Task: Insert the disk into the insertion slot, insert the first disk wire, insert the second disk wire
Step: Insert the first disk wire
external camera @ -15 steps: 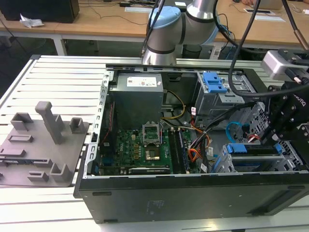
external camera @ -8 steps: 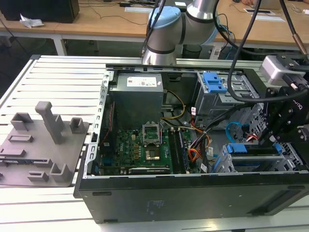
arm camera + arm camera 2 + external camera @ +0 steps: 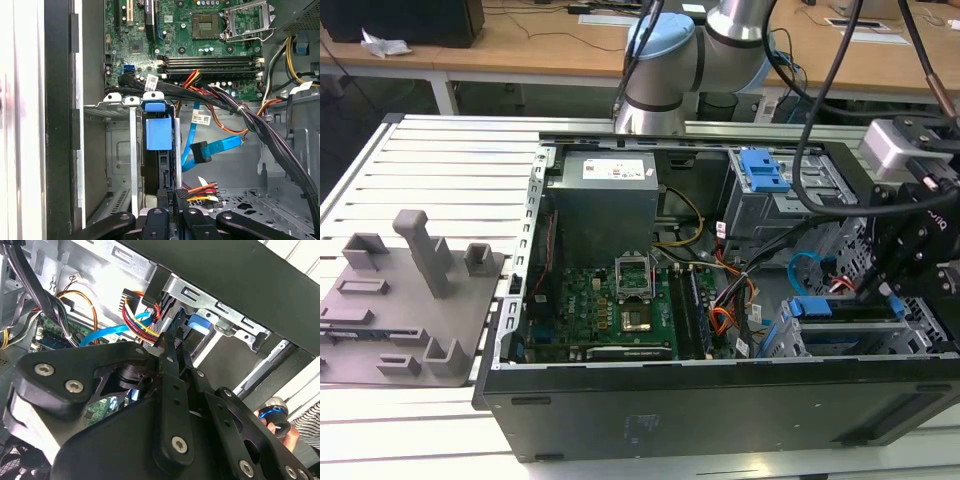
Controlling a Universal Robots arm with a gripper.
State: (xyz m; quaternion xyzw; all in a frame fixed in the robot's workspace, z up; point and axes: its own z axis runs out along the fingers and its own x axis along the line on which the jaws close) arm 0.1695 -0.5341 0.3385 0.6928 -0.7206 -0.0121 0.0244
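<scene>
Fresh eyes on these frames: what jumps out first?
In the exterior view, the open PC case on the slatted table, with the motherboard bare in its middle. In the first wrist view, the disk, in its bright blue carrier, sits in the grey slot. The gripper is shut on the wire plug at the disk's end. Beside them the light-blue cable hangs loose, its dark plug unconnected.

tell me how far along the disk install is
Done: the disk sits in the insertion slot. In hand: the gripper looks shut on the first disk wire, at the disk's rear. Left: the second disk wire hangs loose, its plug unconnected.
</scene>
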